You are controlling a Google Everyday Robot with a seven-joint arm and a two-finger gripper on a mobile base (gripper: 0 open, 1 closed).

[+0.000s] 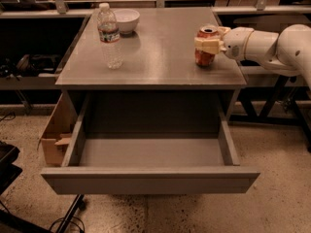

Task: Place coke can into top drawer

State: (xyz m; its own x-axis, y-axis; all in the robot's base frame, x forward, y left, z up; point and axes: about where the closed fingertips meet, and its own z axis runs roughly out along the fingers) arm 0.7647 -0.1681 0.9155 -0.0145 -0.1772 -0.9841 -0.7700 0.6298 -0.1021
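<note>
The coke can [205, 56], red with a silver top, is upright near the right edge of the grey cabinet top [155, 52]. My gripper [208, 44] reaches in from the right, and its pale fingers [207, 46] wrap around the can's upper half, shut on it. The can looks to be just off the surface. The top drawer [151, 154] is pulled wide open below the cabinet top, its grey interior bare. The drawer lies below and to the left of the can.
A clear water bottle [110, 37] stands at the cabinet's left, with a white bowl [125, 20] behind it. A brown cardboard box [56, 130] leans against the drawer's left side. Dark table legs stand to the right.
</note>
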